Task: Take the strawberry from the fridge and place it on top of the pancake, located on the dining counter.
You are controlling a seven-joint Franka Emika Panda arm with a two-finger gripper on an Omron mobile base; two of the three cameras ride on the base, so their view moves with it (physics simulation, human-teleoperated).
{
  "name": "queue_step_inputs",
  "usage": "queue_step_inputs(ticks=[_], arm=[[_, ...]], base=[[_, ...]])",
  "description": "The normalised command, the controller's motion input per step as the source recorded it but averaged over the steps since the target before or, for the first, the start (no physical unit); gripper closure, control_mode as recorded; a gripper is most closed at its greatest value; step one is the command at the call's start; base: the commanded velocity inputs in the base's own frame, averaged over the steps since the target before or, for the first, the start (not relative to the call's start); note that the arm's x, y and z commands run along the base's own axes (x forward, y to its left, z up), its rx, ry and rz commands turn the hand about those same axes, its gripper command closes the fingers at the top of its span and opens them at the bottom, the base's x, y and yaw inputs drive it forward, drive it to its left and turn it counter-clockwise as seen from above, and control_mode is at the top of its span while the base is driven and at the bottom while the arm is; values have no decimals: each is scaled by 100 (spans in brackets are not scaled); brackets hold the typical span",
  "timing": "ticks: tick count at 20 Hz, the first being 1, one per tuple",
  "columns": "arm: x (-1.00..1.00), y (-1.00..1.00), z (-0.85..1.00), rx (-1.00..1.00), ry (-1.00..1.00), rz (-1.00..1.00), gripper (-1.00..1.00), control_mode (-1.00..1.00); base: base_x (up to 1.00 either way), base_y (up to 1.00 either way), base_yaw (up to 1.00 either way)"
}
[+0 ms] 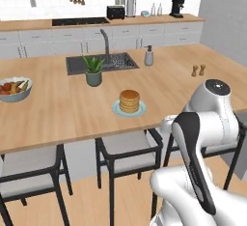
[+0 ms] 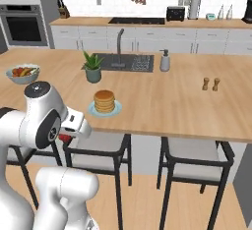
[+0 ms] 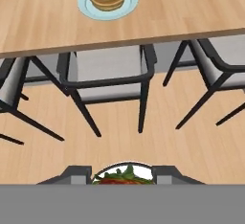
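The claw [image 3: 122,177] sat at the bottom centre of the hand view, jaws drawn narrow around the strawberry [image 3: 123,178], a red berry with green leaves showing between the two dark tips. In the right base view a small red spot, probably the same berry, peeked out under the wrist at the left of the frame, though it was too small there to be sure. The pancake [image 1: 129,100] stood on its pale plate [image 1: 116,109] near the front edge of the bench [image 1: 58,109], centre of the left base view, and at the top of the hand view. The claw hung low, out over the chairs [image 3: 107,77] and floor, short of the bench edge. That was the worry: a straight reach forward could have knocked the hand against the bench edge or a chair back. The berry was tiny and round; a loose pinch might have let it slip to the floor, and a drop from too high could have rolled it off the stack.
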Motion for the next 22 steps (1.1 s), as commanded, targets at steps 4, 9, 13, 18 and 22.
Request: queue_step_inputs(ticks=[4, 9, 13, 18, 22], arm=[[0, 0, 0, 0, 0, 0, 100, 100], [0, 0, 0, 0, 0, 0, 100, 100], [0, 0, 0, 0, 0, 0, 100, 100], [0, 0, 0, 0, 0, 0, 100, 100], [0, 0, 0, 0, 0, 0, 100, 100]], base=[[38, 22, 0], [49, 0, 1], [52, 0, 0], [46, 2, 0], [45, 14, 0]])
